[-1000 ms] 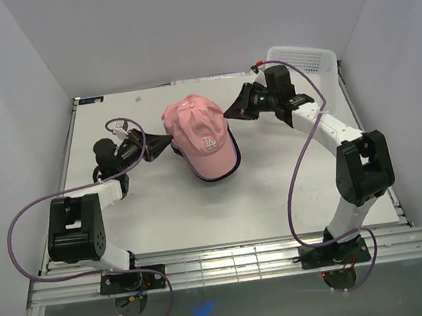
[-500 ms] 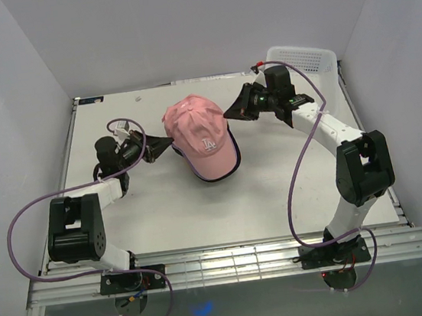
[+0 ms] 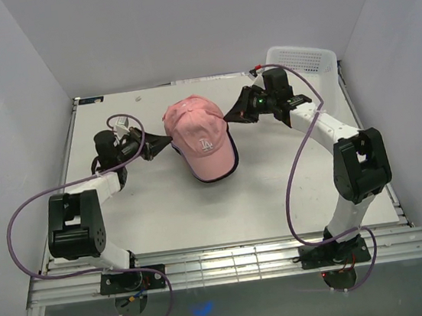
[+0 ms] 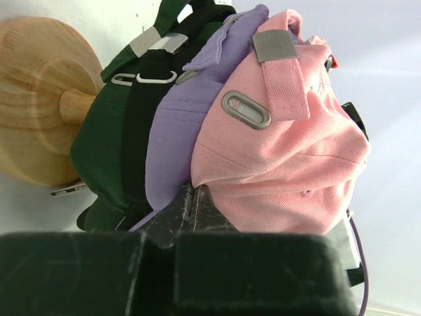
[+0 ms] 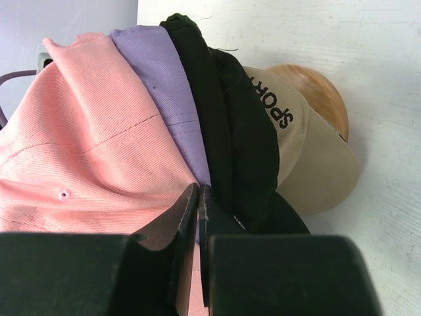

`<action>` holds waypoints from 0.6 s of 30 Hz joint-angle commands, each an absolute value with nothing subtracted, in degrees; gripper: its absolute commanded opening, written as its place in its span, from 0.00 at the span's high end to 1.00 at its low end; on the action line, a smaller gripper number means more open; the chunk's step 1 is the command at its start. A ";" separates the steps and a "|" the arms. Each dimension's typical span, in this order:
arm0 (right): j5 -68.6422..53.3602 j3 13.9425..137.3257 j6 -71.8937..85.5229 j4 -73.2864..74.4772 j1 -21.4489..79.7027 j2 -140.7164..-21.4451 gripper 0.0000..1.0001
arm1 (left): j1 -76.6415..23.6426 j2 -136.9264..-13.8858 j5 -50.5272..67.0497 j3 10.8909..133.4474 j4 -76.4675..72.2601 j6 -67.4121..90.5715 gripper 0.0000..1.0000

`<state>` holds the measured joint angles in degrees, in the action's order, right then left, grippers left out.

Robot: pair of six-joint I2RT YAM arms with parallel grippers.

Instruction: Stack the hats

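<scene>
Your left tool (image 3: pixel 167 140) is clenched on the pink hat (image 3: pixel 196 129) at its 9 o'clock rim. Your right tool (image 3: pixel 226 115) is clenched on it at 2 o'clock. The lavender hat (image 4: pixel 174 131) lies beneath.

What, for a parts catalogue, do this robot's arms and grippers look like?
The left arm and right arm match: white links between blocky black joint housings. A loose purple cable loops along each. The left gripper and right gripper are black, each with two flat fingers tapering to thin tips. No markings are legible.
</scene>
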<state>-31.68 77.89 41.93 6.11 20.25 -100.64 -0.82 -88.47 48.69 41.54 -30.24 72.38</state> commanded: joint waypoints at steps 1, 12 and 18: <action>-25.84 76.20 37.71 13.18 19.34 -103.97 0.92 | -0.09 -90.35 44.91 42.54 -23.74 68.03 1.00; -25.67 78.83 36.47 14.32 19.51 -103.19 0.87 | -0.09 -89.12 45.53 49.47 -14.78 60.30 1.00; -24.79 81.65 36.03 17.67 19.42 -102.75 0.73 | -0.09 -87.29 44.47 55.63 -5.01 54.93 0.78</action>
<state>-26.13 78.28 37.54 15.92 19.46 -103.57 -0.49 -90.24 46.87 52.42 -11.29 59.27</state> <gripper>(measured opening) 0.243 0.165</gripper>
